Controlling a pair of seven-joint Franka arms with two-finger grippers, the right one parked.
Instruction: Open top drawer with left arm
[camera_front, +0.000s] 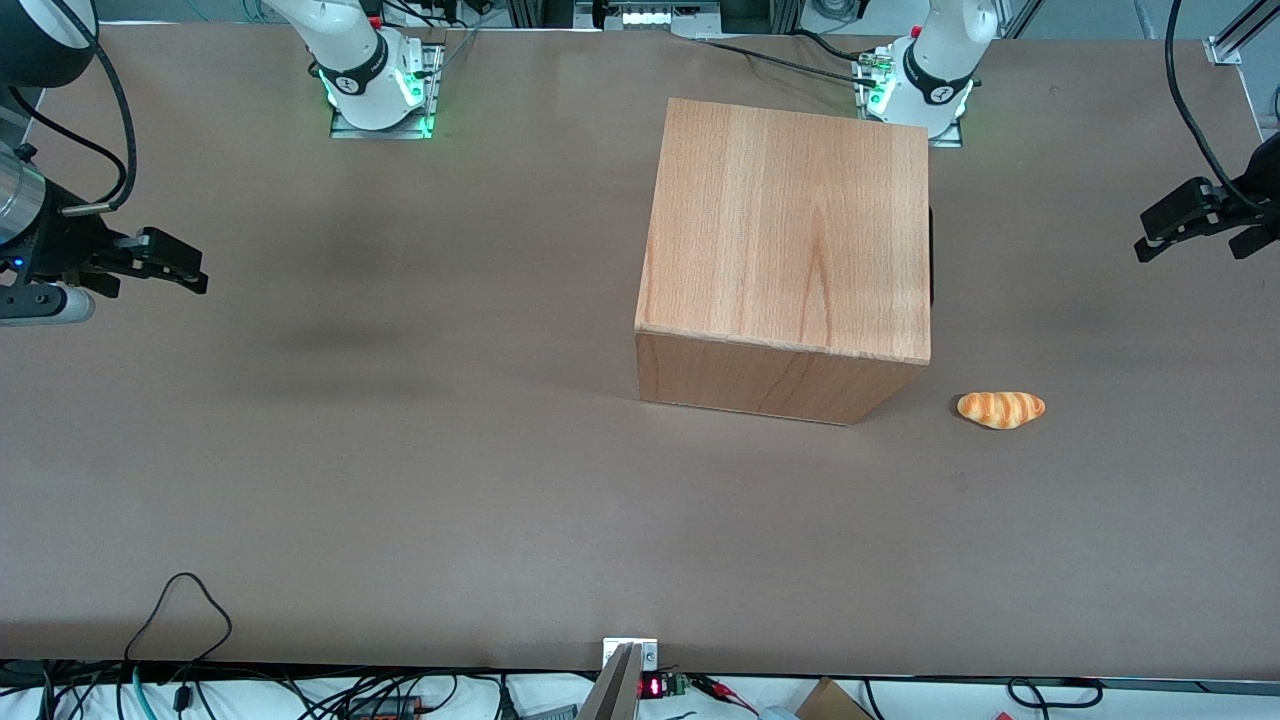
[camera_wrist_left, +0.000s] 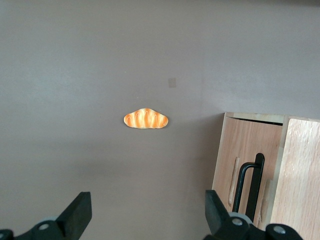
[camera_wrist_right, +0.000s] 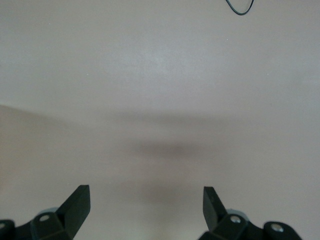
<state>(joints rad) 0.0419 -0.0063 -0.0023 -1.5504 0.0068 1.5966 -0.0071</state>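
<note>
Brown tabletop, wooden cabinet (camera_front: 790, 230) mid-table. Left gripper (camera_front: 1190, 228) hangs open, well apart toward the working arm's end. Top drawer (camera_wrist_left: 245, 167) faces it, handle (camera_wrist_left: 251, 184) untouched.

left arm (camera_front: 1262, 165): comes in from the working arm's end of the table, up in the air, touching nothing | gripper (camera_front: 1190, 232): black, held above the table, pointing toward the middle | fingers (camera_wrist_left: 77, 212): spread wide apart, nothing between them | wrist: tipped so the camera looks down
</note>
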